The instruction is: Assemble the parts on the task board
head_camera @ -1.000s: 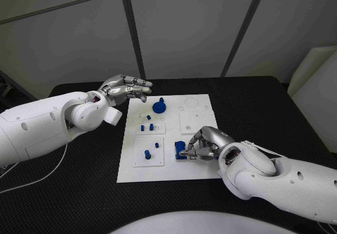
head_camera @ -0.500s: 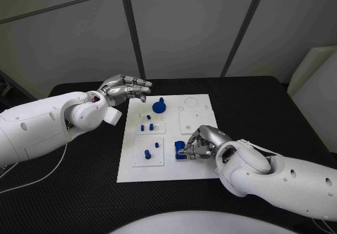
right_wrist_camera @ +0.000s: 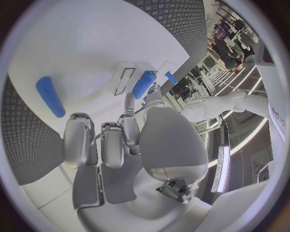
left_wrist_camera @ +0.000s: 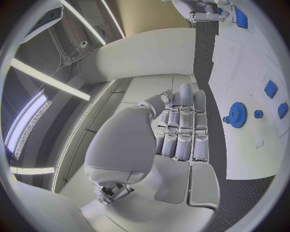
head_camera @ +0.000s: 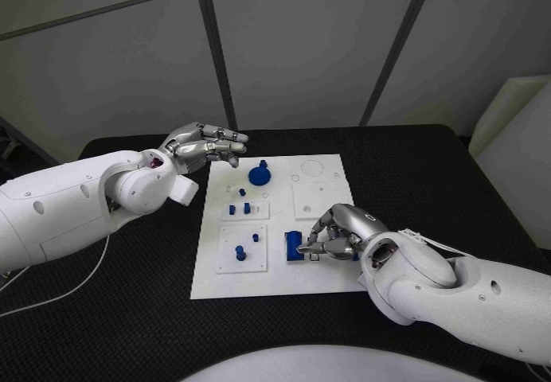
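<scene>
On the black tabletop (head_camera: pixel 138 318), seen from the head camera, lies the white task board (head_camera: pixel 327 274), a flat plate with small blue parts spread over it. A blue gear (head_camera: pixel 260 173) stands near its far edge, small blue pegs (head_camera: pixel 239 209) sit in a raised square below it, and another peg (head_camera: pixel 240 252) stands in the near-left square. The left hand (head_camera: pixel 207 145) hovers off the board's far-left corner, fingers held out together and holding nothing. The right hand (head_camera: pixel 339 235) sits low over the board's near-right part, its fingers bunched against an upright blue block (head_camera: pixel 294 243) — whether they truly clamp it or only touch it I cannot tell from here.

From the left wrist camera, the left hand (left_wrist_camera: pixel 181 130) shows its fingers stretched out side by side, with nothing between them. Beyond them the board (left_wrist_camera: pixel 248 72) carries the gear (left_wrist_camera: pixel 237 114) and a few blue pegs (left_wrist_camera: pixel 270 88); the right hand (left_wrist_camera: pixel 205 10) shows small at the far end, beside the blue block (left_wrist_camera: pixel 241 18).

From the right wrist camera, the right hand (right_wrist_camera: pixel 127 140) has its fingers bent down toward the board (right_wrist_camera: pixel 79 53). A blue piece (right_wrist_camera: pixel 144 84) stands just past the fingertips, touching or nearly so — the contact itself is hidden. A longer blue bar (right_wrist_camera: pixel 50 96) lies flat on the board, close to the hand.
</scene>
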